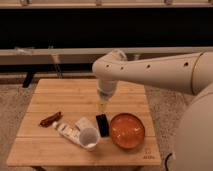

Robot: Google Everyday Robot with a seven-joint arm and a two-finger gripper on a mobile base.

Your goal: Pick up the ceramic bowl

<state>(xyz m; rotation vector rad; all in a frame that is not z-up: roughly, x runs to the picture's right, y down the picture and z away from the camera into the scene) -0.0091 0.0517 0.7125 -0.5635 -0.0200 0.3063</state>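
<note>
Single view only. Camera sat high on the near side of the counter (60, 95), pitched down and forward across it. Whole counter top was in frame at mid range. The arm (165, 70) loomed close to the lens, right of the counter. The gripper (103, 106) hung over the counter's middle, pointing down.

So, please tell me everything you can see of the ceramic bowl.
The ceramic bowl is round, shallow and glossy orange-red with a darker rim. It sits upright, apparently empty, on the wooden table near its front right corner. A flat black object lies close on its left; contact is unclear. The gripper hangs behind and left of the bowl, not touching it.
</note>
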